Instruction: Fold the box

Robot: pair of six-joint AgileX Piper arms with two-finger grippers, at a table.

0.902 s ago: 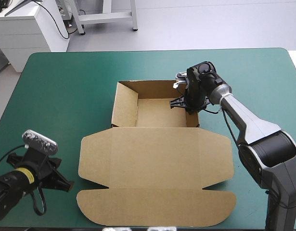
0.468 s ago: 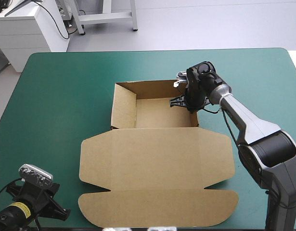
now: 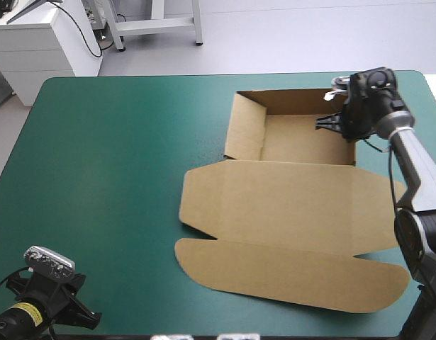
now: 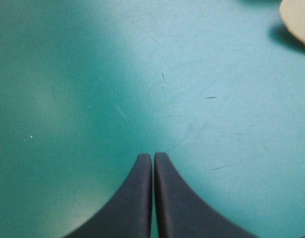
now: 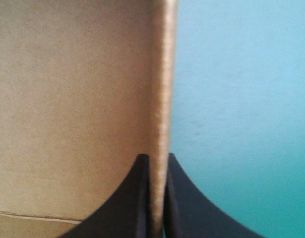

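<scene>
The brown box [image 3: 288, 212] is an open tray with raised walls at the table's far right, its lid and flaps lying flat toward the near edge. My right gripper [image 3: 347, 127] is shut on the tray's right wall; in the right wrist view the wall's edge [image 5: 162, 99] runs up between the black fingers [image 5: 157, 198], the tray's inside on one side and teal-green cover on the other. My left gripper [image 4: 152, 157] is shut on nothing, over bare cover near the table's near left corner [image 3: 44, 312]. A corner of the lid [image 4: 297, 20] shows far ahead of it.
The teal-green table [image 3: 111, 163] stretches bare across its left half. The box's lid flap [image 3: 295, 276] reaches close to the near edge. The tray's right wall stands near the table's right edge.
The right gripper has dragged the box to the right and toward the far edge, turning it slightly. The left arm drew back toward the near left corner earlier and has since moved only slightly.
</scene>
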